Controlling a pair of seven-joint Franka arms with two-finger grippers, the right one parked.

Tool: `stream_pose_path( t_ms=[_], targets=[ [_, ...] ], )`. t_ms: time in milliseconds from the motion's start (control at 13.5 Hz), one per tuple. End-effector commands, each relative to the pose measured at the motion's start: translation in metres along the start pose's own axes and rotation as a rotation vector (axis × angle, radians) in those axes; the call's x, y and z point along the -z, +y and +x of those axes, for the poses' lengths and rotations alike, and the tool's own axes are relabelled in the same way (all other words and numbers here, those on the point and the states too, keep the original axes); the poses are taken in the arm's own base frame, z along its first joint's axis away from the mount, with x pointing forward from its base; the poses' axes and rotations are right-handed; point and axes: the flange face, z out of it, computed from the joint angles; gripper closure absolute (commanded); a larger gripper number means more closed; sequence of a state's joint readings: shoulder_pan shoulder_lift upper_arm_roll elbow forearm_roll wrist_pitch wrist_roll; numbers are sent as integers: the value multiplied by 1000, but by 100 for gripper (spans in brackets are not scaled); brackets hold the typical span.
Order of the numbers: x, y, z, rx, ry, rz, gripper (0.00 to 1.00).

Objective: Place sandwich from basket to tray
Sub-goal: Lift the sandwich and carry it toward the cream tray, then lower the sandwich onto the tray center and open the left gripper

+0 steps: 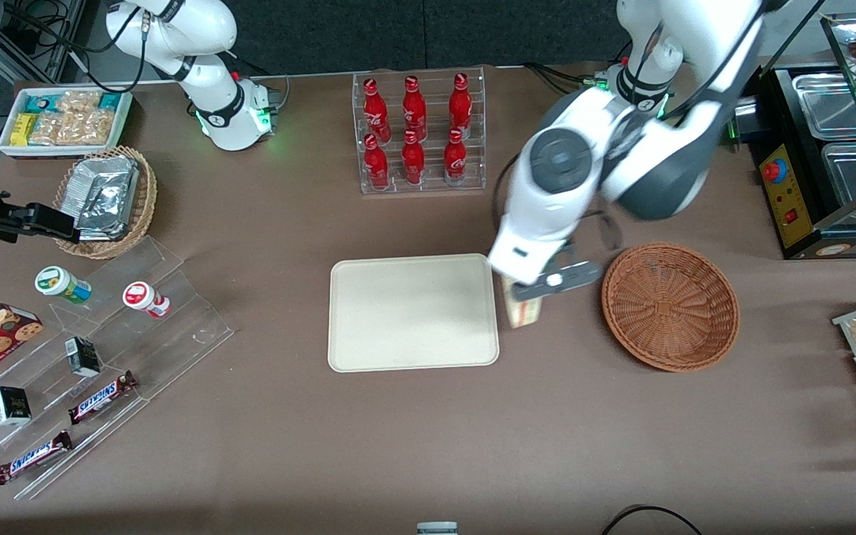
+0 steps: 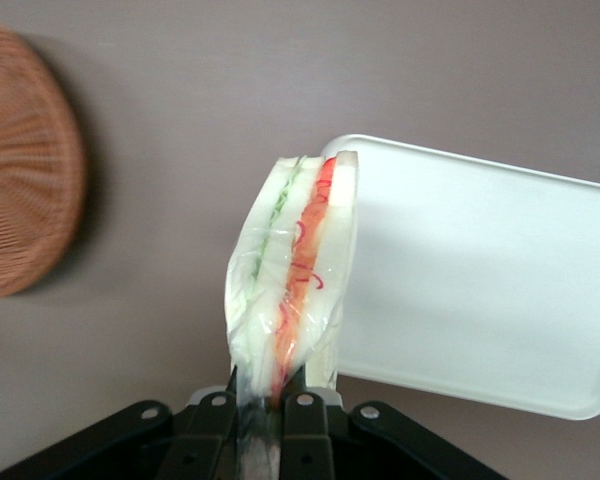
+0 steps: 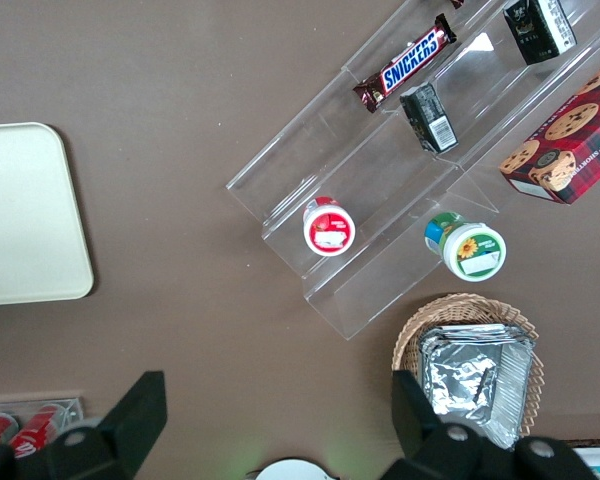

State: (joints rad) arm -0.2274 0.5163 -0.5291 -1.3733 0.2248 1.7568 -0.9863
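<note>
My left gripper (image 1: 528,293) is shut on the clear-wrapped sandwich (image 1: 523,312), which hangs above the table between the cream tray (image 1: 413,312) and the reddish-brown wicker basket (image 1: 670,305), just beside the tray's edge. In the left wrist view the sandwich (image 2: 295,270) shows its red and green filling, pinched between the fingers (image 2: 305,425), with its tip at the tray's corner (image 2: 480,280). The basket (image 2: 20,170) holds nothing that I can see.
A clear rack of red bottles (image 1: 419,132) stands farther from the front camera than the tray. A clear stepped display with snacks (image 1: 86,357) and a tan basket of foil packets (image 1: 107,200) lie toward the parked arm's end. A black appliance (image 1: 829,148) stands toward the working arm's end.
</note>
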Motion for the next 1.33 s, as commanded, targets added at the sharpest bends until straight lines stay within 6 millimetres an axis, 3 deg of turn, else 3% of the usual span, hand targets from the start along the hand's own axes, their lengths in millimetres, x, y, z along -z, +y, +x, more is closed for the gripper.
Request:
stream_pose_path(
  t_ms=[0,222,519,889,963,1037,1111,1259],
  targets=[
    [-23,48,-5,-9,30,-38,100],
    [-67,82,-26,-63,63,-22,100],
    [-126,105,-41,-76,105,41,100],
    [-161,119,-53,-103,90,38,100],
    [-163,118,-53,-104,87,41,71],
    [-164,118,-53,-105,86,42,23],
    [-163,118,-52,-110,87,41,2],
    [-149,114,-45,-95,96,31,1]
  ],
)
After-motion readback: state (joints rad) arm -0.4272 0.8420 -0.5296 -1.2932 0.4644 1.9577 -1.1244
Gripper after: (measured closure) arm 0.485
